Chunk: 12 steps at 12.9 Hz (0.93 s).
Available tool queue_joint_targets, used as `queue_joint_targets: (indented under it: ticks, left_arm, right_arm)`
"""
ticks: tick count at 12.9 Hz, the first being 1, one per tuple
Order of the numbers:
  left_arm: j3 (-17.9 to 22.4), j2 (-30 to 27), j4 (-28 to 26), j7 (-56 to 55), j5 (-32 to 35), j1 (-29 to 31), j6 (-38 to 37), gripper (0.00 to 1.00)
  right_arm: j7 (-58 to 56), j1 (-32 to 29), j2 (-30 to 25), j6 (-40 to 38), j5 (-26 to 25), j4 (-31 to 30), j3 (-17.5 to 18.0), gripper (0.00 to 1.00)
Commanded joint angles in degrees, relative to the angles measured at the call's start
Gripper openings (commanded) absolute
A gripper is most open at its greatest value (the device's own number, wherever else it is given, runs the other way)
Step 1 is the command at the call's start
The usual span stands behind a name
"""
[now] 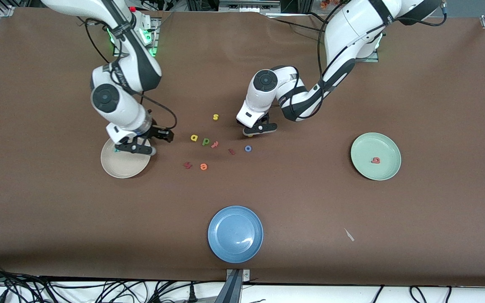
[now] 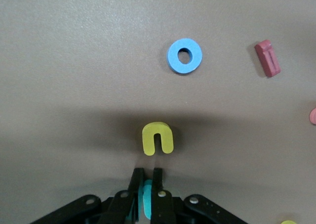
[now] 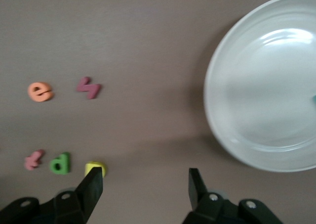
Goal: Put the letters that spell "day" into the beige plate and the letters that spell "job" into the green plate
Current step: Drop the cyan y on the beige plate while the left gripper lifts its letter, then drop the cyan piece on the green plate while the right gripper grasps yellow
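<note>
Taking twelve o'clock as toward my bases, the letters lie mid-table: a (image 1: 194,137) and d (image 1: 205,142) side by side, s (image 1: 215,117) at one of them, e (image 1: 203,166) at six, o (image 1: 248,148) at three. The plate at nine (image 1: 124,168) holds y (image 1: 117,150) under my spread right claw (image 1: 135,149); the plate at three (image 1: 364,147) holds b (image 1: 376,160); the plate at six (image 1: 235,234) lies nearest the camera. My left claw (image 2: 146,177), pinching j (image 2: 146,199), is down beside u (image 2: 157,139), at twelve of o.

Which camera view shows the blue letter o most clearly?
The left wrist view: the blue o lies flat on the table there, large, its ring and hole unobstructed. The front view shows the same o only as a tiny ring near the left gripper. The right wrist view does not show it.
</note>
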Motion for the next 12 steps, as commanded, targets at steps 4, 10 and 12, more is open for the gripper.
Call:
queue_joint_targets:
  ticks: [4,10,12]
  left_arm:
    - [-2.93,-3.51,1.18,1.58,1.04,5.84,-3.22,0.02]
    - [-25.34,-3.43,1.09,17.36,0.68,39.73,-24.28,0.02]
    - [-26.51,-3.69,1.18,27.20,0.68,50.11,-30.27,0.02]
  right_arm:
    - [11.03,6.08,8.71,8.09,-1.77,3.43,-0.34,0.79]
    - [13.25,6.87,10.13,14.76,-3.01,-2.00,0.01,0.78]
    - [13.34,7.40,10.21,15.83,-3.01,-2.81,0.28,0.77]
